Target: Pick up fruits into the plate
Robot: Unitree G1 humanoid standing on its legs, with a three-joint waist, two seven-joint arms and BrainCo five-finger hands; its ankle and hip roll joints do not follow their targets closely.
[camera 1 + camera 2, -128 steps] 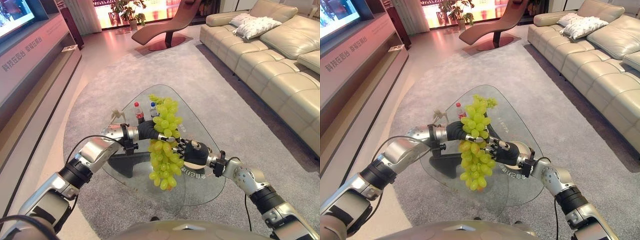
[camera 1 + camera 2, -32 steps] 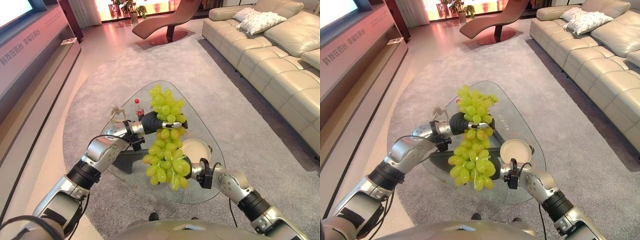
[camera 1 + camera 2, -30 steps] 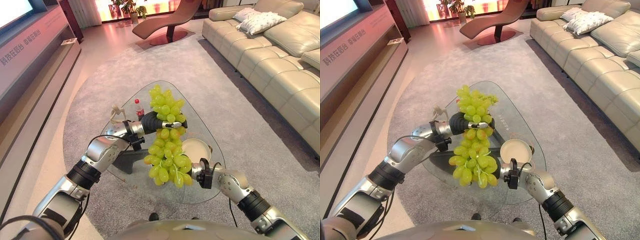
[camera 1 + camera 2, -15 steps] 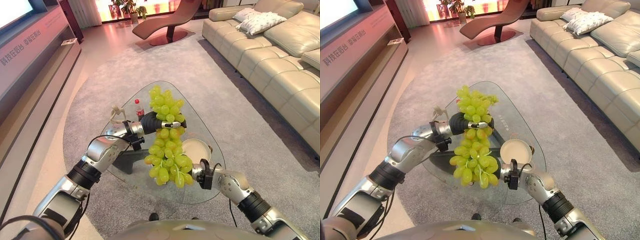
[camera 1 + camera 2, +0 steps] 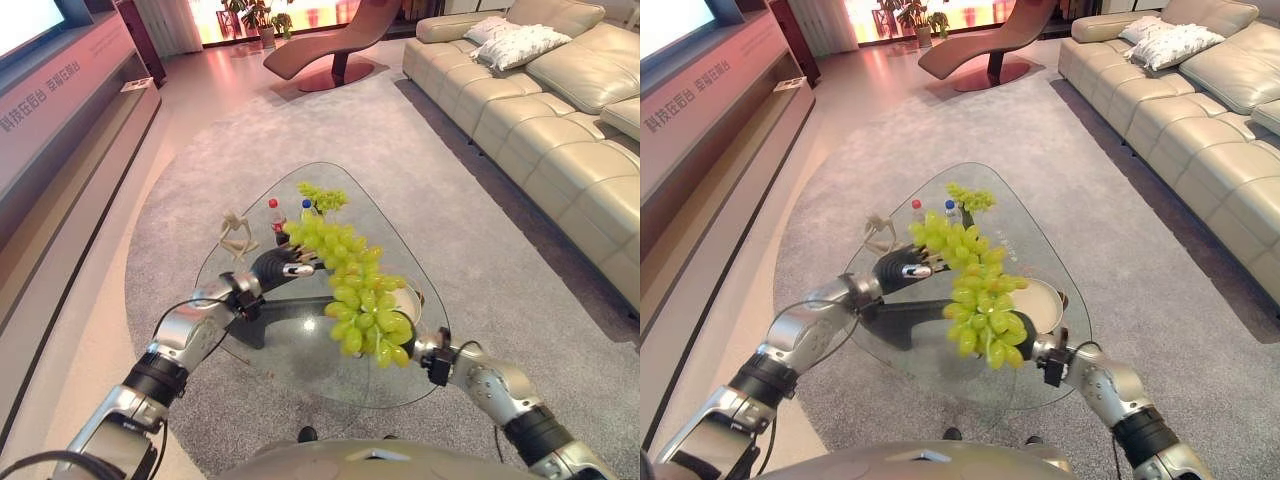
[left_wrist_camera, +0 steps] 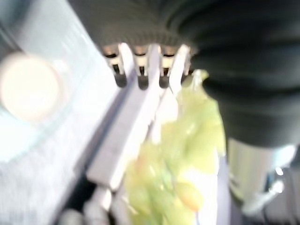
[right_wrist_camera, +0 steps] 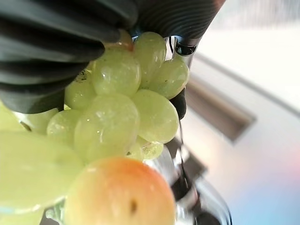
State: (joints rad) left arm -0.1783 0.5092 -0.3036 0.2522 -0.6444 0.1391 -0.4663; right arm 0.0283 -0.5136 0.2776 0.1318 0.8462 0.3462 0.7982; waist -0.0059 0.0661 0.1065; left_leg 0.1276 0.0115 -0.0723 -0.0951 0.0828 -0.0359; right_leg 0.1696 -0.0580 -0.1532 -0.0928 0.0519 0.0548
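Observation:
A long bunch of green grapes hangs slanted over the glass table, its lower end above the cream plate. My right hand is under that lower end, shut on it; in the right wrist view the grapes press against its dark cover. My left hand is just below the bunch's upper end, and its fingers are stretched out straight with the grapes beside them. A second, small bunch lies at the table's far side.
Two small bottles and a pale figurine stand at the table's far left. A beige sofa runs along the right, a long low cabinet along the left. Grey carpet surrounds the table.
The bunch has swung from hanging upright to slanting down to the right over the plate. My left hand has dropped lower and its fingers have straightened; my right hand has moved right with the lower end.

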